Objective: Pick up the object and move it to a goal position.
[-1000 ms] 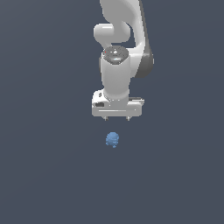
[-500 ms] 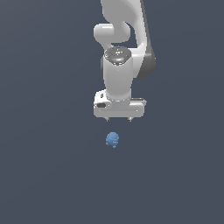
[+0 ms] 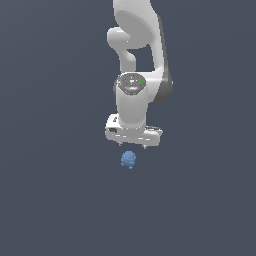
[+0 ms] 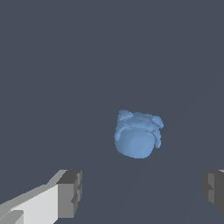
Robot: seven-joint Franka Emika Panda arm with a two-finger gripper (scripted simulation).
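Exterior view: one hand hangs above one blue blob, blob just below it and apart, not gripped. Wrist view: fingers spread wide apart, nothing between them, blob ahead of the gap on the dark floor. Step looks like approach; next, lower and centre the fingers around the blob, then close.

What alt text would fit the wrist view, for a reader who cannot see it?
A small blue blob lies on a plain dark grey floor, ahead of the open pincer. Two grey fingertips stand far apart at the picture's edge, touching nothing.
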